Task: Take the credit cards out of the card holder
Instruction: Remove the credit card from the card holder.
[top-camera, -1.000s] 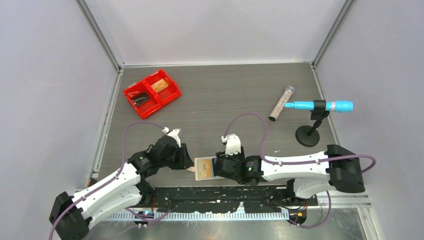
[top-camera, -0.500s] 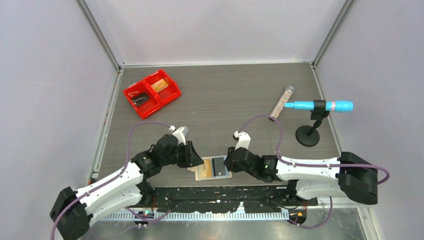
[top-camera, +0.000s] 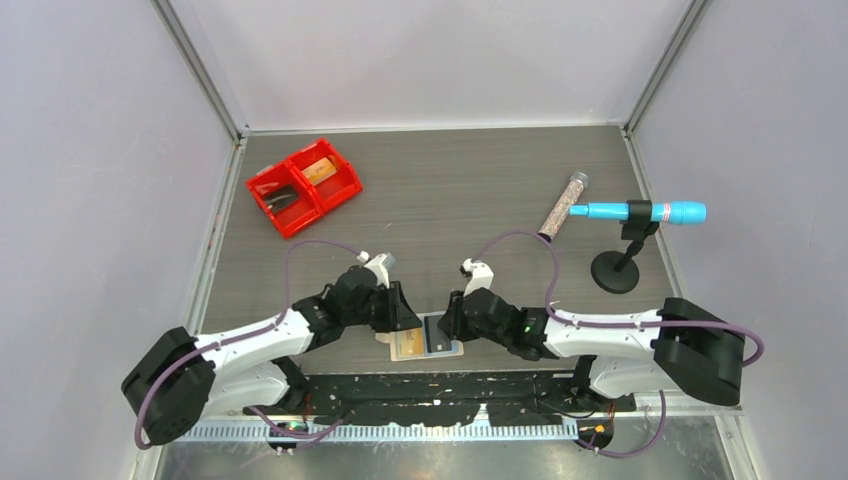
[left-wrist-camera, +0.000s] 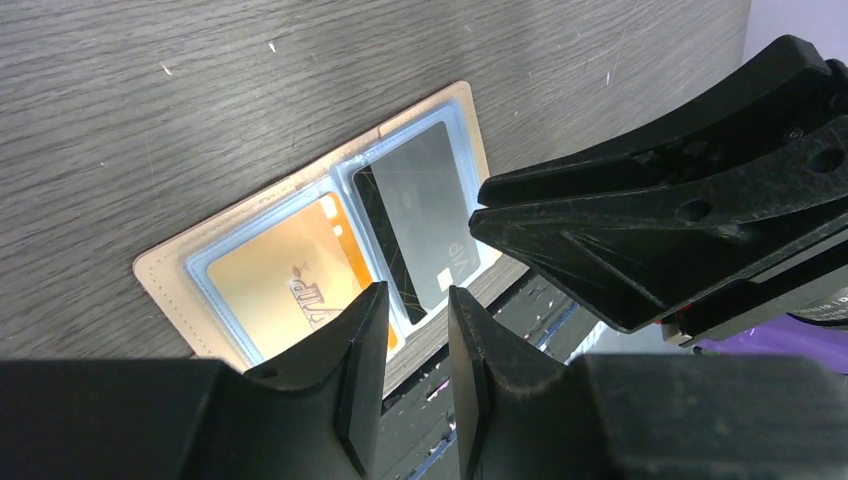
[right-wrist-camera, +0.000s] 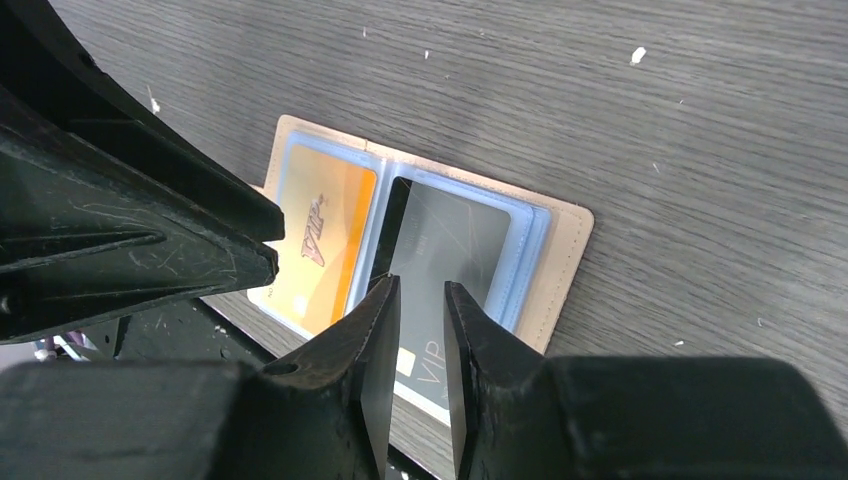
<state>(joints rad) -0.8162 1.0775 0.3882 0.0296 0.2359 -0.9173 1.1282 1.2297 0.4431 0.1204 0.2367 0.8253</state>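
The card holder (right-wrist-camera: 565, 250) lies open, gold and grey credit cards (right-wrist-camera: 450, 240) inside. Left gripper (left-wrist-camera: 417, 295) and right gripper (right-wrist-camera: 420, 285) stand over it, jaws slightly parted, gripping nothing

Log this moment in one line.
card holder: open flat | grey card: pocketed | gold card: pocketed | left claw: open | right claw: open over grey card

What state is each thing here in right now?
Card holder: spread open, lying flat.
Gold card: tucked in its pocket.
Grey card: tucked in its pocket.
Left arm: jaws slightly apart, nothing clamped.
Right arm: jaws slightly apart above the grey card.
Red bin: something in each compartment.
Glitter tube: lying down.
Blue tool: clipped level on its stand.
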